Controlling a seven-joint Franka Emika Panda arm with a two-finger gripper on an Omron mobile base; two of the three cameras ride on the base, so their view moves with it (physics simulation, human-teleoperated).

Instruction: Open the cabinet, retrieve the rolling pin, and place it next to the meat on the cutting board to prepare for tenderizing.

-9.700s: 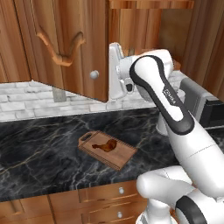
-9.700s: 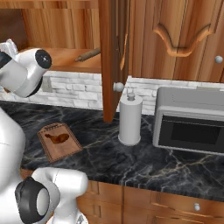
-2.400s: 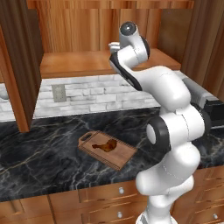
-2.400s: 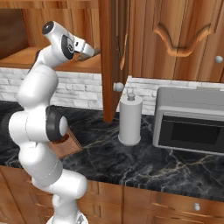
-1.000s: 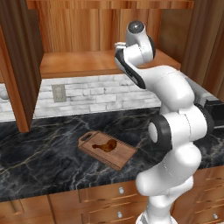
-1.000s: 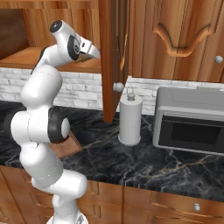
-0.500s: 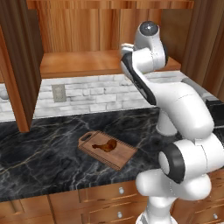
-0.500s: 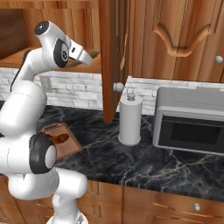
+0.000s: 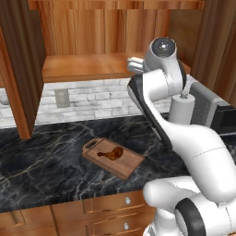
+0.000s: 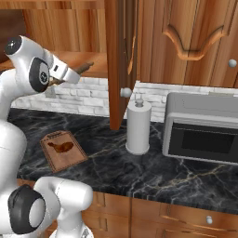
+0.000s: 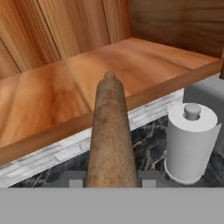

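Note:
My gripper [image 11: 111,180] is shut on the rolling pin [image 11: 110,135], a light-brown wooden rod that points away from the hand over the front edge of the shelf. In the right base view the gripper [image 10: 66,74] holds the rolling pin [image 10: 83,68] just in front of the open cabinet [image 10: 119,56]. From the left base side the hand [image 9: 134,65] is at shelf height, partly behind the arm. On the counter below lies the cutting board [image 9: 113,157] with the meat [image 9: 110,153] on it, also the cutting board [image 10: 62,149] and meat [image 10: 61,147].
A white paper towel roll [image 10: 138,126] stands on the black marble counter [image 10: 116,167] right of the open door. A grey microwave [image 10: 202,130] sits further right. The left cabinet door [image 9: 18,69] hangs open over the counter. Drawers [image 9: 106,207] run below.
The arm has drawn back out of the cabinet with the rolling pin held, and the upper arm swung to the right in the left base view. Board and meat are unmoved.

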